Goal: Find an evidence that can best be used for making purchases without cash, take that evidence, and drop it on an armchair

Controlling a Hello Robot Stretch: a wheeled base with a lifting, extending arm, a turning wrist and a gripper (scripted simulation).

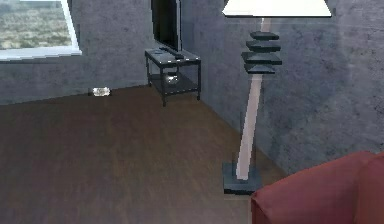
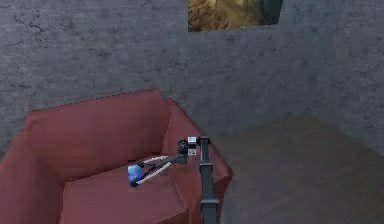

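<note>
One blue blob (image 2: 134, 177) at claw (image 2: 145, 171) tip; axis unclear.

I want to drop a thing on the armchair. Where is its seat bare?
Bare: the armchair seat between its backrest and the gripper, and toward the arm side view's left. Crowded: around the arm and the blue thing by the gripper.

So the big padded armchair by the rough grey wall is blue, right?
No, the colour is wrong: it is red, not blue. The arm side view shows the big padded red armchair by the rough grey wall.
</note>
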